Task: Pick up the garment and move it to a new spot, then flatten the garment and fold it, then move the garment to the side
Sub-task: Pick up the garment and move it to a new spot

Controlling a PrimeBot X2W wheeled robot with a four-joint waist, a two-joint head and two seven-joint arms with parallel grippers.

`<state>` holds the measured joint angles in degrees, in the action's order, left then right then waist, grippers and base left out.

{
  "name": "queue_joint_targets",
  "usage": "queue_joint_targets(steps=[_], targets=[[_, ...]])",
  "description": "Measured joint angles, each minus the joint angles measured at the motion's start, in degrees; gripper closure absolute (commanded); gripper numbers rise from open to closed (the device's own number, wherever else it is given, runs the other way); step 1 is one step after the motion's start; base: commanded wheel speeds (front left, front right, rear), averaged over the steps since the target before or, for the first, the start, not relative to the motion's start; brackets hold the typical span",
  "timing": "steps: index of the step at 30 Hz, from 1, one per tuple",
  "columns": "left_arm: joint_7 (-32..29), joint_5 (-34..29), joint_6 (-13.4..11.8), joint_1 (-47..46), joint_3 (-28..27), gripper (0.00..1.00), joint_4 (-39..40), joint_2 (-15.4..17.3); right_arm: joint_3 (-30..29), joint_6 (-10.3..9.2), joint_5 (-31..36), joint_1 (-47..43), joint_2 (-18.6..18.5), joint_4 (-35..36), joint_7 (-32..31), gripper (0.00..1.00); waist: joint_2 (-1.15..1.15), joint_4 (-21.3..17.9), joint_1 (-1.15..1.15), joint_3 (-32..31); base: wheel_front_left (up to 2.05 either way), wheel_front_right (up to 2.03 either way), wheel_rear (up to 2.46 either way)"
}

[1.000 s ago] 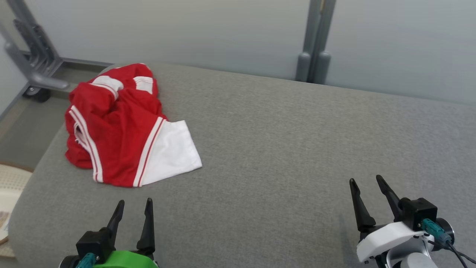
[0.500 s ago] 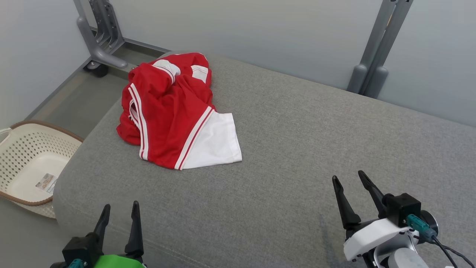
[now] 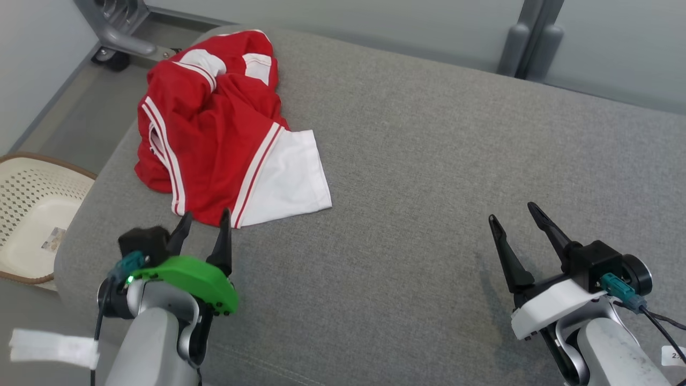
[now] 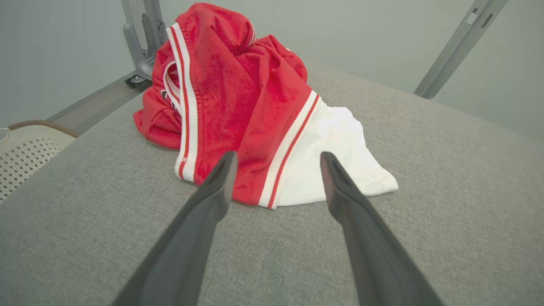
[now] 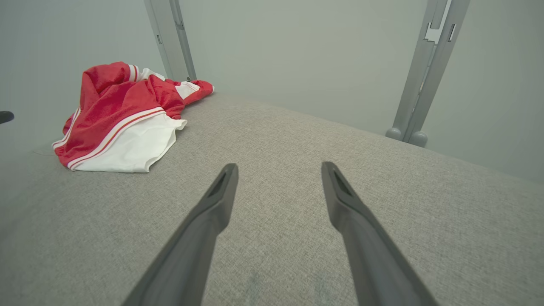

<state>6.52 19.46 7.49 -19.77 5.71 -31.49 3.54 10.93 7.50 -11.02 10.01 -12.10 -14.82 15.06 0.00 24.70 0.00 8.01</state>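
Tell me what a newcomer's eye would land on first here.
The crumpled red-and-white garment at the far left of the grey cushion stands out first. Next comes the green-housed left gripper, fingers open at the garment's near edge. The right gripper, also open, sits over bare cushion at the right.

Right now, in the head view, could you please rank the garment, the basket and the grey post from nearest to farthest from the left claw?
1. Garment: just ahead of the left claw, on the cushion.
2. Basket: on the floor, off to its left.
3. Grey post: far back right, behind the cushion.
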Motion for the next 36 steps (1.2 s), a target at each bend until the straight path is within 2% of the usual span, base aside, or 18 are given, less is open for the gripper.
queue_joint_targets(steps=[6,13,21,22,23,24,25,36], targets=[[-4.89,0.31,-0.27,-8.25,0.67,0.00,-8.93,0.51,1.46,0.00,-0.43,1.58,-1.34,0.05,0.00,0.00,0.00,-1.36,0.00,3.86,0.00,0.00,0.00],[-7.40,0.80,-1.66,-16.34,-0.19,0.00,-20.42,2.65,2.69,0.00,-1.04,3.31,-1.91,0.08,0.00,0.00,0.00,-4.58,0.00,6.77,0.00,0.00,0.00],[-7.98,0.66,-2.64,-22.43,-0.11,0.00,-29.06,4.52,3.36,0.00,-1.10,4.82,-2.31,0.43,0.00,0.00,0.00,-7.16,0.00,10.02,0.00,0.00,0.00],[-8.27,0.76,-2.60,-22.93,-0.05,0.04,-30.07,4.49,3.39,0.00,-1.10,4.90,-2.34,0.42,0.00,0.00,0.00,-7.41,0.00,10.44,0.00,0.00,0.00],[-8.54,0.77,-2.44,-23.27,0.19,0.15,-31.05,4.46,3.39,0.00,-1.11,4.96,-2.42,0.41,0.00,0.00,0.00,-7.66,0.00,10.83,0.00,0.00,0.00],[-8.75,0.76,-2.26,-23.56,0.53,0.73,-31.85,4.50,3.37,0.00,-1.14,5.00,-2.54,0.36,0.00,0.00,0.00,-7.92,0.00,11.16,0.00,0.00,0.00],[-8.80,0.78,-1.96,-23.91,0.65,1.00,-32.52,4.53,3.35,0.00,-1.15,5.04,-2.59,0.35,0.00,0.00,0.00,-8.16,0.00,11.43,0.00,0.00,0.00],[-4.80,4.35,-0.44,-24.46,-0.12,1.00,-35.95,4.24,2.27,0.00,-1.52,4.92,-2.18,-0.22,0.00,0.00,0.00,-8.48,0.00,10.41,0.00,0.00,0.00]])
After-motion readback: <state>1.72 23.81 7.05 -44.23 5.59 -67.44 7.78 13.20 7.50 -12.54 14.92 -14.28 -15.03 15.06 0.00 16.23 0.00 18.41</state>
